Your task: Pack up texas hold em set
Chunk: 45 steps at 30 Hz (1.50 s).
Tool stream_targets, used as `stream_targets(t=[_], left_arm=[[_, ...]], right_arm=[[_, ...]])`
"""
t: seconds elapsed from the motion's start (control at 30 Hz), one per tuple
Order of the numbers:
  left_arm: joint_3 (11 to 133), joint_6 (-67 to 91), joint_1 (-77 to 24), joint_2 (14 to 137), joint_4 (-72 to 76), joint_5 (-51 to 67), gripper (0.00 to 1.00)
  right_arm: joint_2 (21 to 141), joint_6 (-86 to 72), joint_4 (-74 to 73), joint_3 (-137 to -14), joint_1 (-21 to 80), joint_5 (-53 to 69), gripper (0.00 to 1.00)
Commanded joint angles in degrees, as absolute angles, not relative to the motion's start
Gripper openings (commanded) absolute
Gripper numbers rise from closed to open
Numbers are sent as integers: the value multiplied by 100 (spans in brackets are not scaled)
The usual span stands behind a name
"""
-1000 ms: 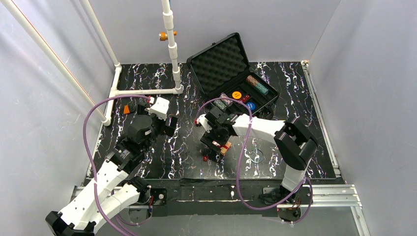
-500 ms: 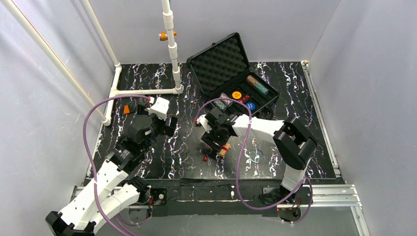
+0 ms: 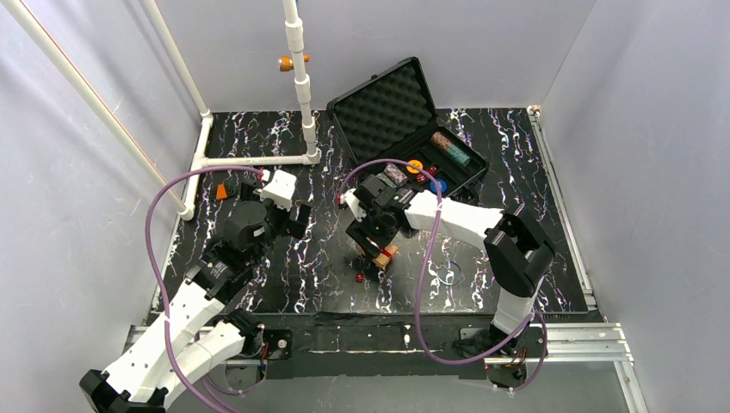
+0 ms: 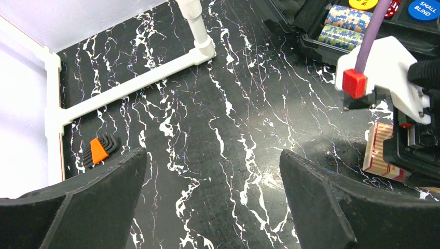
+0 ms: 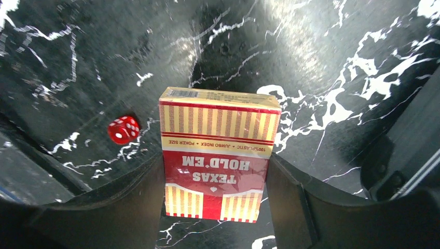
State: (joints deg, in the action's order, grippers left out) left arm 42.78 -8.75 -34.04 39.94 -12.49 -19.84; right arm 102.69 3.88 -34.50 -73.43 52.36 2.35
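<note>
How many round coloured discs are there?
2: an orange plastic disc and a blue plastic disc, both in the open black foam-lined case. The white arm may hide others.

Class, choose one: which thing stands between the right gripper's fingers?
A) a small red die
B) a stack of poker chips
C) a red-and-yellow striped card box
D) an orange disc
C: the right wrist view shows the red-and-yellow striped card box pressed between the right gripper's fingers, the small red die lying apart.

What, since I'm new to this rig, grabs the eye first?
The right gripper grips a red-and-yellow Texas Hold'em card box near the marbled table's middle, with a red die lying beside it. Behind them, the black foam-lined case stands open with chip stacks inside.
</note>
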Motion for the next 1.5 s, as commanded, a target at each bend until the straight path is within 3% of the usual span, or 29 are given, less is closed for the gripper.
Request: stream_targets(t=[0.0,0.6,1.0,1.2,1.47], left_arm=[[4280,-884,-3421,3910,-1274,-1951,99],[4289,-837,-3419,3849,-1292,-1910,99],[4298,-825,-3419,3823,-1310,-1864,99],[4302,-813,-3419,3817,-1310,-1846,99],[4298,-812,-3419,3791,-1310,-1830,99]], right_arm=[[10120,79,-3797,-7937,5238,406,1],[9704,-986,-3652,-8472,5168,-1239,1],[9530,-2246,-3574,-8853,4453,-3010,1],[9461,-2854,-3370,-8720,3781,-2617,1],[8959,-3269,-1822,-7551,2560,-878,1]])
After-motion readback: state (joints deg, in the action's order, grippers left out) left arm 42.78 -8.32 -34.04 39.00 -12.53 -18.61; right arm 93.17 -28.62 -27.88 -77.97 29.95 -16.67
